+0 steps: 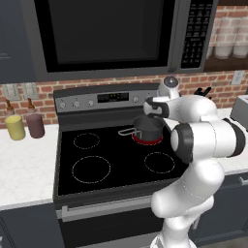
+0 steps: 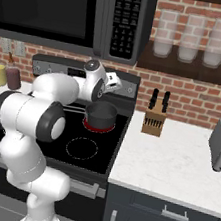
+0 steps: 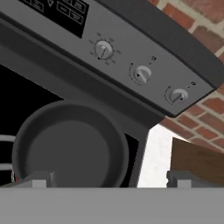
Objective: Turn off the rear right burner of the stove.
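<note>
1. Rear right burner [image 1: 147,140] sits centre-right in my left base view, glowing red under a dark saucepan [image 1: 148,128].
2. Gripper [image 3: 109,178] is wide open, holding nothing.
3. In the hand view three knobs [image 3: 142,73] run in a row sloping toward the right edge, above and beyond the fingertips; I'd guess one controls that burner.
4. Stove [image 1: 65,167] panel faces the hand.

I see soft, even light with no glare; only the small red-glowing rear right burner [image 1: 147,140] shines, edges slightly blurry.
</note>
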Controlling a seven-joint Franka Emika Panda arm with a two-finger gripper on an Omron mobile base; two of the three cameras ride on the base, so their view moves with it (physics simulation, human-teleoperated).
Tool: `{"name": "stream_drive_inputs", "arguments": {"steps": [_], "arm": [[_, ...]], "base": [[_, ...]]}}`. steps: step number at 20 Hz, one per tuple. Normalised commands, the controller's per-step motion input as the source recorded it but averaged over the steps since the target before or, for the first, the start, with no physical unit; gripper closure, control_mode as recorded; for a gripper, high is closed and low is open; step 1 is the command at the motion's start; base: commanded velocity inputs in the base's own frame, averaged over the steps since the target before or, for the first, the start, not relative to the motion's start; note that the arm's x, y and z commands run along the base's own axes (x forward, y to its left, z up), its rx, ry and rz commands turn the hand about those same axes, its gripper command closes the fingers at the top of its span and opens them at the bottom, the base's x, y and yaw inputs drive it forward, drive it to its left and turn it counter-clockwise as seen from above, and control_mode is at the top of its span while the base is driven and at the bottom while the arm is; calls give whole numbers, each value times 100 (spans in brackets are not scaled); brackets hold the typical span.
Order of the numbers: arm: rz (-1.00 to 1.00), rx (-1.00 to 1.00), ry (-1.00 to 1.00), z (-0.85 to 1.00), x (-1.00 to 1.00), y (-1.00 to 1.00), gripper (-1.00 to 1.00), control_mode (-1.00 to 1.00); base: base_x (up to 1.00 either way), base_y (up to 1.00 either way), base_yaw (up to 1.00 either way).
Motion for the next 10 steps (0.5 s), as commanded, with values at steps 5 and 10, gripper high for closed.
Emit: {"name": "stream_drive_inputs", "arguments": {"steps": [5,10], "arm": [[0,-1,0,0,3,-2,-100,-100],[0,0,0,0,0,0,-100,-100]], "base": [[0,0,0],[0,0,0]]}}
